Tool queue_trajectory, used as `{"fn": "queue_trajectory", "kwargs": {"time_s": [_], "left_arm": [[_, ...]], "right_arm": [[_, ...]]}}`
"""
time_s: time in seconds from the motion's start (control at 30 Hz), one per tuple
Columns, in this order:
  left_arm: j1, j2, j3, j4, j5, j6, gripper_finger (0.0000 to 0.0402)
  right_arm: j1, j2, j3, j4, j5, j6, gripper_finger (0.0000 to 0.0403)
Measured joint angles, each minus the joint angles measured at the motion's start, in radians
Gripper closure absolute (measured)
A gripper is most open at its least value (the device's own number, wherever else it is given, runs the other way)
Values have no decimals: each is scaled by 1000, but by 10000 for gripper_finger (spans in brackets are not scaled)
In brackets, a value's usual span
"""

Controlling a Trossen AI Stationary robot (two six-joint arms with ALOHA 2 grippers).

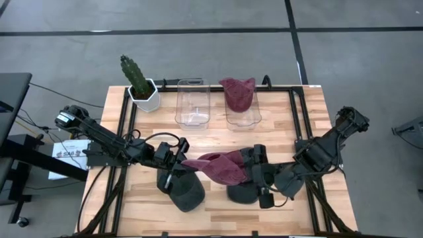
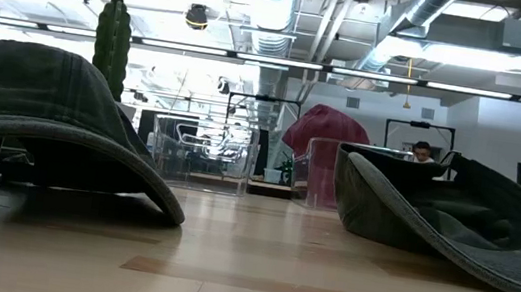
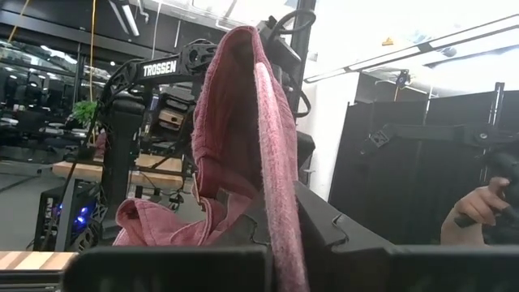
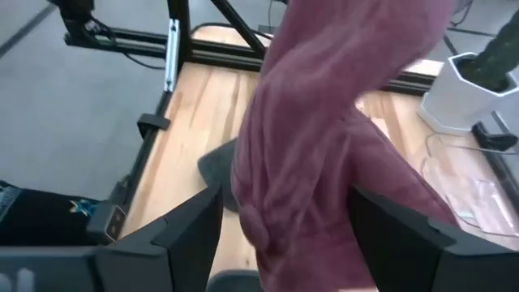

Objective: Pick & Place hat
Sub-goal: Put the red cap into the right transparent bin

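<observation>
- Item, maroon hat (image 1: 221, 167): woven cloth cap with a brim, held up off the bench (image 1: 218, 135) between the two arms at the front middle, above and between two dark hats. In the left wrist view it hangs as a long fold (image 3: 243, 138); in the right wrist view it fills the frame between the fingers (image 4: 324, 138).
- Left pincer (image 1: 177, 160): closed narrow on the left edge of the maroon hat, carrying it.
- Right pincer (image 1: 259, 173): fingers (image 4: 190, 223) spread wide either side of the cloth, not pinching it; the hat passes between them loosely.
- Dark hat, left (image 1: 182, 190): lies on the bench under the left pincer, crown up, seen large in the low view (image 2: 54, 109).
- Dark hat, right (image 1: 241, 192): lies beside it, under the right pincer, opening upward in the low view (image 2: 453, 217).
- Clear bins: one empty (image 1: 192, 102), one (image 1: 243, 106) already holding a second maroon hat (image 1: 237, 92), at the back of the bench.
- Potted cactus (image 1: 139, 82): back left corner.
- Step in hand, as judged: a handover or reshaping of the maroon hat in mid-air, the right side released, the left side bearing it.
- Next move, as judged: the right arm must take the hat over from the left, keeping the drooping cloth clear of the dark hats.
</observation>
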Motion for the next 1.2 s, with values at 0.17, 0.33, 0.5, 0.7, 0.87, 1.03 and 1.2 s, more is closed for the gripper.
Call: {"fn": "queue_trajectory", "kwargs": {"time_s": [0.17,0.33,0.5,0.7,0.87,1.03,1.2], "left_arm": [[0,0,0,0,0,2,387],[0,0,0,0,0,3,387],[0,0,-1,0,0,3,383],[9,0,-1,1,-2,3,357],[40,0,-1,1,-6,3,315],[82,0,-1,0,-8,3,258],[125,0,-1,-8,-8,-6,206]], "right_arm": [[-22,3,0,0,-12,0,149],[-31,4,0,-1,-22,5,196],[-40,4,0,-3,-44,-12,353],[-53,4,0,8,-37,-49,387],[-89,-2,0,7,-41,-91,388],[-148,-13,41,-31,-68,-168,388],[-204,-13,120,-146,-98,-211,388]]}}
